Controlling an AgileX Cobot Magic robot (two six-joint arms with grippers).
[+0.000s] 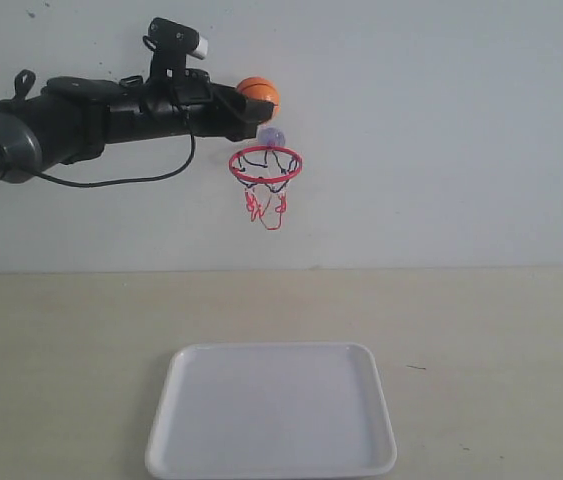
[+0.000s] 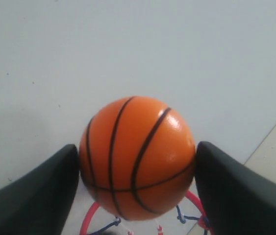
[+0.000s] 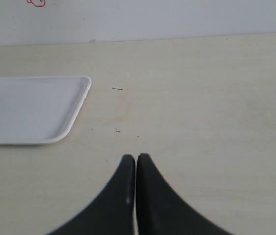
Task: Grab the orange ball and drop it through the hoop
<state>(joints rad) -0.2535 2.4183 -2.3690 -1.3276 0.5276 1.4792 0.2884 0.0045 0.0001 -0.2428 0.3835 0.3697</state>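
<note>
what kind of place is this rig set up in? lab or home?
Probably a lab test bench: plain pale table, bare white wall with a toy hoop stuck to it, a white tray on the table.

**Left arm** (image 1: 61, 125), black with a grey joint housing: stretched out roughly level from the left edge of the exterior view and held high, with a small black-and-silver wrist camera (image 1: 174, 40) mounted on top and a thin black cable (image 1: 121, 182) sagging beneath it. **Left hand** (image 1: 249, 108), black and two-fingered: its broad, curved fingers (image 2: 44, 191) are parted and press on opposite sides of a small orange ball (image 2: 137, 156) with thin black seam lines. **Right hand** (image 3: 136, 164), black, seen only in its own wrist view: its two tapered fingers (image 3: 118, 196) lie side by side, their tips touching.
</note>
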